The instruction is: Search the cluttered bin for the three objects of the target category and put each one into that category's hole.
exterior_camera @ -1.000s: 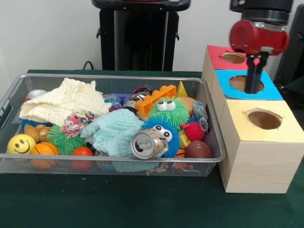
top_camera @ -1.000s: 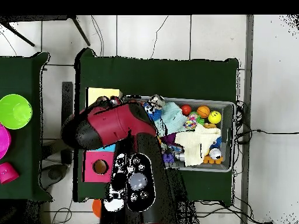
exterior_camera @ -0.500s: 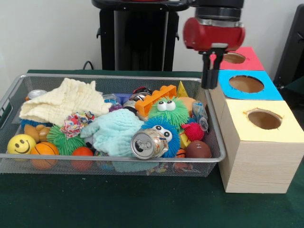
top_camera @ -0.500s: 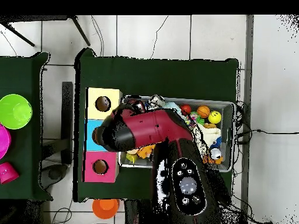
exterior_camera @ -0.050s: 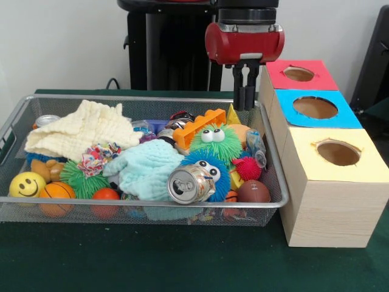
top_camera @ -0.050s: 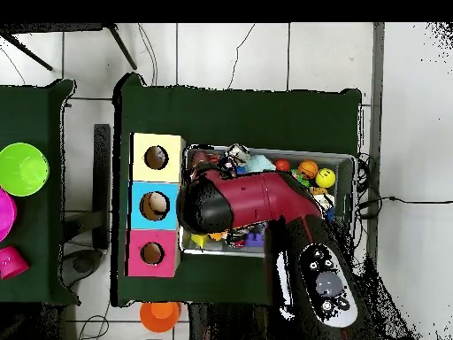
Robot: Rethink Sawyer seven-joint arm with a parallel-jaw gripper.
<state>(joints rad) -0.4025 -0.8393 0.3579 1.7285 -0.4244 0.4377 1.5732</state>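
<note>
The wire mesh bin (exterior_camera @ -0.050s: pixel 146 204) is full of mixed objects: a crushed silver can (exterior_camera @ -0.050s: pixel 189 184), a green fuzzy toy (exterior_camera @ -0.050s: pixel 213 143), a blue fuzzy toy (exterior_camera @ -0.050s: pixel 214 171), an orange toothed block (exterior_camera @ -0.050s: pixel 197 128), a pale yellow cloth (exterior_camera @ -0.050s: pixel 82 131) and a light blue cloth (exterior_camera @ -0.050s: pixel 146 167). To its right stand three wooden boxes with holes, topped red (exterior_camera @ -0.050s: pixel 276 67), blue (exterior_camera @ -0.050s: pixel 346 118) and yellow (exterior_camera @ -0.050s: pixel 304 146). My gripper (exterior_camera @ -0.050s: pixel 245 104) hangs above the bin's far right corner, closed and holding nothing. In the overhead view the arm's red head (top_camera @ -0.050s: pixel 217 205) covers it.
A smiley ball (exterior_camera @ -0.050s: pixel 26 184), a small basketball (exterior_camera @ -0.050s: pixel 56 191), a red spiky ball (exterior_camera @ -0.050s: pixel 247 168) and a brown football (exterior_camera @ -0.050s: pixel 253 191) lie along the bin's front. Seen from overhead, a green bowl (top_camera @ -0.050s: pixel 22 168) sits on a side table and an orange cup (top_camera @ -0.050s: pixel 159 314) on the floor.
My gripper has swung from above the blue box's hole leftward to the bin's far right corner. Nothing in the bin has shifted.
</note>
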